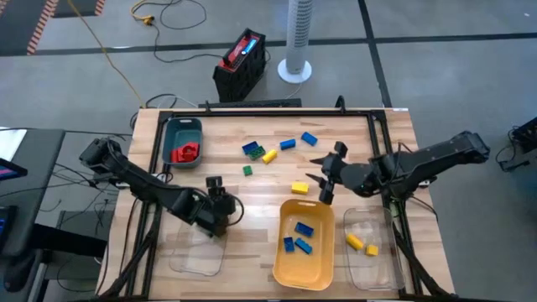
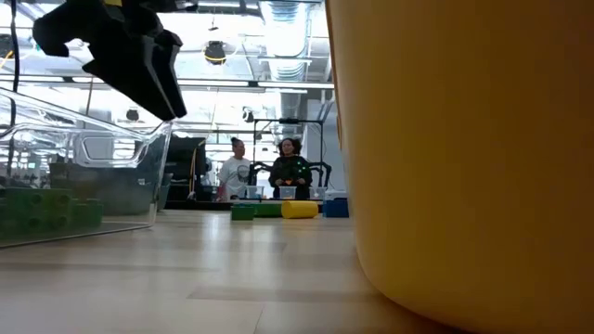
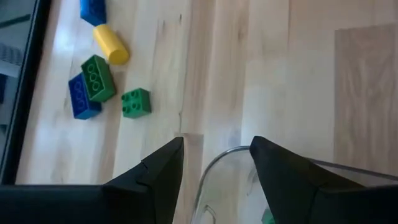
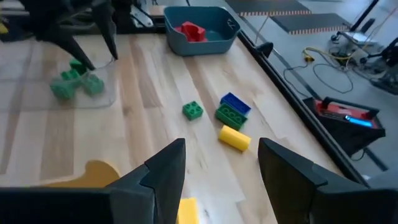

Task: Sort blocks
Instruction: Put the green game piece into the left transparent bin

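Observation:
Loose blocks lie mid-table: a small green one (image 1: pixel 248 170), a blue and green pair (image 1: pixel 252 149), a yellow cylinder (image 1: pixel 269 156), two blue ones (image 1: pixel 288 144) and a yellow one (image 1: pixel 299 188). My left gripper (image 1: pixel 225 201) hangs open over the far rim of the left clear tray (image 3: pixel 217 162), which holds green blocks (image 4: pixel 78 81). It has nothing between its fingers (image 3: pixel 217 142). My right gripper (image 1: pixel 319 179) is open and empty above the table, just beyond the yellow tray (image 1: pixel 281 252). It faces the green block (image 4: pixel 193 111) and the yellow cylinder (image 4: pixel 234 137).
A teal tray (image 1: pixel 198 127) with red blocks stands at the far left. The yellow tray holds blue blocks, and a clear tray (image 1: pixel 379 267) at the near right holds yellow ones. A black rail frames the table. People stand in the room behind it (image 2: pixel 288 172).

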